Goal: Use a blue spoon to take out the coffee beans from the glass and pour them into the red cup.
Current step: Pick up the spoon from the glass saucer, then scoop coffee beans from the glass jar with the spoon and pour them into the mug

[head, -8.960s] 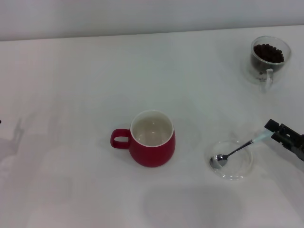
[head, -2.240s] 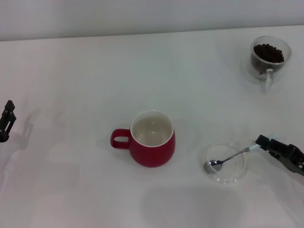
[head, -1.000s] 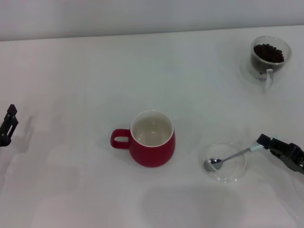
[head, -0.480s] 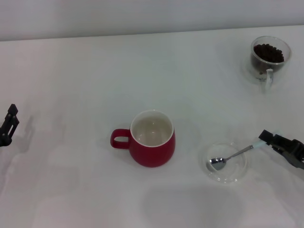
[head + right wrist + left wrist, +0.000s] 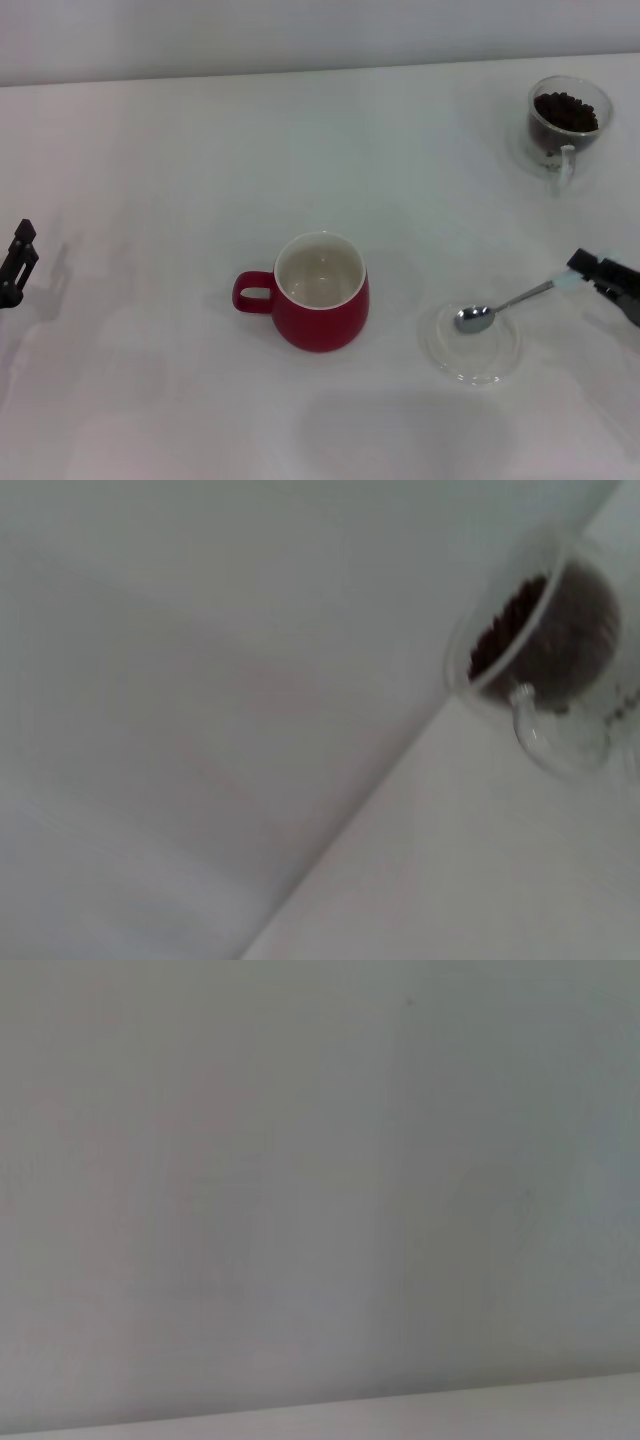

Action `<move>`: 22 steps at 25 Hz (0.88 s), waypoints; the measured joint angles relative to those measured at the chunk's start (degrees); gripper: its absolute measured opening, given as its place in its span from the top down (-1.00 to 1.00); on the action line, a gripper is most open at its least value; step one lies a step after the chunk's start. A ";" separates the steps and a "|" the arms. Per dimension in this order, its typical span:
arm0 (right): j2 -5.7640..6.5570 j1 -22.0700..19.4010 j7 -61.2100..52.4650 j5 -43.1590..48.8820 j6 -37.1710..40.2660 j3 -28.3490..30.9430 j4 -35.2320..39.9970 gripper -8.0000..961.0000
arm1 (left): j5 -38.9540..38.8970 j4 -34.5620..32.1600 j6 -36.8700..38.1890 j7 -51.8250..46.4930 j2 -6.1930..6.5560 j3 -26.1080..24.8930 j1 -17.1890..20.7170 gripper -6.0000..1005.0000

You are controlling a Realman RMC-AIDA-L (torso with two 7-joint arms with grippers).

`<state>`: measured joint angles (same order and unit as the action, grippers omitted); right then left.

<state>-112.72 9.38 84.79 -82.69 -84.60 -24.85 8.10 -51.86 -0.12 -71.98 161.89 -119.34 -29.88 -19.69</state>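
The red cup (image 5: pixel 322 292) stands mid-table, its handle to the left and its white inside empty. The glass (image 5: pixel 568 125) holding the coffee beans (image 5: pixel 566 110) stands at the far right; it also shows in the right wrist view (image 5: pixel 545 655). My right gripper (image 5: pixel 586 270) at the right edge is shut on the pale handle end of the blue spoon (image 5: pixel 510 303). The spoon's empty silver bowl hangs just over the far rim of the flat glass dish (image 5: pixel 470 350). My left gripper (image 5: pixel 17 262) is at the table's left edge, far from everything.
The white table runs to a pale wall at the back. The flat glass dish lies between the red cup and my right gripper. The left wrist view shows only a plain pale surface.
My right gripper has moved slightly up with the spoon. The spoon's bowl has risen out of the dish's middle to its far rim. The left arm has moved slightly down and sideways.
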 joint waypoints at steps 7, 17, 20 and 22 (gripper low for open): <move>0.57 0.20 -0.04 -0.03 -2.46 2.63 0.85 0.68 | 0.00 0.09 0.00 0.00 -0.01 0.00 -0.13 -0.18; 0.57 4.46 -0.19 -0.83 -4.30 6.13 4.94 0.68 | 0.00 0.35 1.03 0.00 -0.02 -0.05 -0.68 -0.18; 0.44 7.08 -0.06 -0.91 -2.67 6.32 7.29 0.68 | 0.00 0.55 1.45 0.00 -0.02 -0.06 -0.81 -0.18; 0.50 8.46 -0.05 -1.33 -1.23 6.43 8.66 0.68 | 0.00 0.87 1.46 0.00 -0.02 0.00 -0.81 -0.18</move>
<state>-112.22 17.84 84.74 -84.03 -85.83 -18.42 16.76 -51.86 0.74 -70.52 161.89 -119.36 -29.89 -20.50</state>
